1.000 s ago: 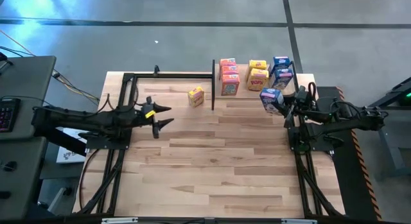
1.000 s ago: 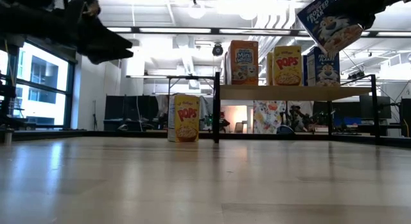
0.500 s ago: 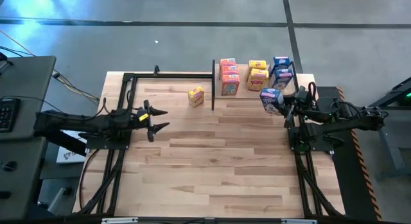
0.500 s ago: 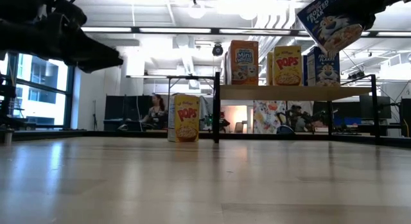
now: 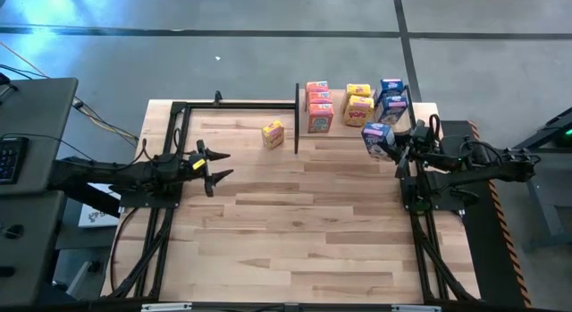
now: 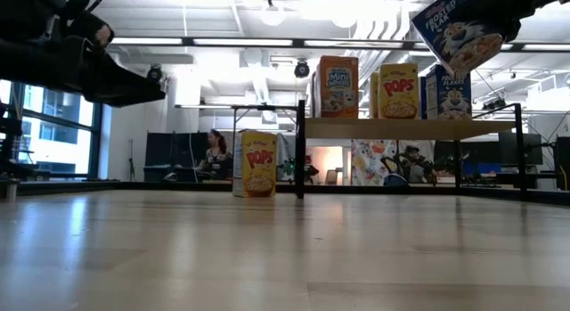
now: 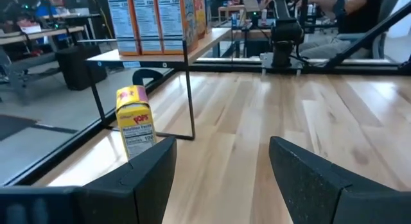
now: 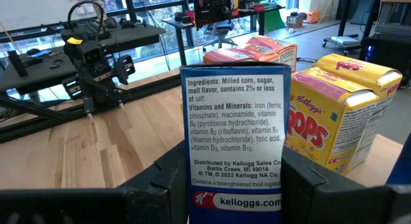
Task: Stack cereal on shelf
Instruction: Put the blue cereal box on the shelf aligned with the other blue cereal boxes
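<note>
Cardboard is what matters here: the blue cereal box [image 5: 378, 139] held by the right claw [image 5: 396, 148] looks light, stiff-walled and hollow, so I judge it would dent under a hard squeeze and could slip on its glossy print; the broad front and back faces, low on the box, seem the sound place to hold, and the right wrist view shows the two fingers clamped on just those sides. In the high view this box sits right of centre near the top, just off the near edge of the shelf [image 5: 344, 133]. On the shelf stand orange boxes [image 5: 318, 105], yellow boxes [image 5: 358, 102] and two more blue boxes [image 5: 391, 96], close together in short rows. One yellow box [image 5: 273, 133] stands alone on the table [image 5: 295, 223], left of the shelf's black post, upright and untouched. The left claw [image 5: 214, 166] hangs at centre left of the high view, fingers apart and holding nothing, well apart from that lone box.
</note>
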Controlling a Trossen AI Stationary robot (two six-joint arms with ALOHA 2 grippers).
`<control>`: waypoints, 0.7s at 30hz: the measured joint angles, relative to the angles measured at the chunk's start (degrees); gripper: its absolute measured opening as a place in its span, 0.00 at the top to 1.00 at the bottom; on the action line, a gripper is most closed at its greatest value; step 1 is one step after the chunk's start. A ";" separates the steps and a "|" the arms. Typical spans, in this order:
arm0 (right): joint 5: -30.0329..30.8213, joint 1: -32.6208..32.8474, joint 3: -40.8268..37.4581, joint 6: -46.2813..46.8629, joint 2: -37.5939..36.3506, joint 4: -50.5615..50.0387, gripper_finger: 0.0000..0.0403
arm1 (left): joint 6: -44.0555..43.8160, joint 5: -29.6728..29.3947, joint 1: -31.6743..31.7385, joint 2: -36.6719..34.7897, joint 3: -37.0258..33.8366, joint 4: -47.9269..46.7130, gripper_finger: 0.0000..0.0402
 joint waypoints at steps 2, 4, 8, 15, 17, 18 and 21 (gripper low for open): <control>0.00 0.00 0.00 -0.03 0.00 0.00 0.62 | 0.38 0.03 0.00 0.01 0.00 -0.80 0.40; 0.03 0.00 0.00 -0.50 0.00 0.00 0.62 | -0.49 0.10 0.00 0.02 0.00 -0.94 0.40; 1.34 0.02 0.00 -2.41 0.01 0.00 0.62 | -4.37 0.11 0.00 0.02 0.00 -0.84 0.40; 4.09 0.02 0.00 -9.20 0.00 0.00 0.62 | -5.55 0.11 0.00 0.04 0.00 -0.90 0.40; 4.04 0.02 0.00 -10.70 0.00 0.00 0.62 | -5.55 0.11 0.00 0.04 0.00 -0.90 0.40; 4.02 0.02 0.00 -11.61 0.00 0.00 0.62 | -5.55 0.11 0.00 0.04 0.00 -0.90 0.40; 3.98 0.02 0.00 -13.22 0.00 0.00 0.62 | -5.56 0.11 0.00 0.07 0.02 -0.90 0.40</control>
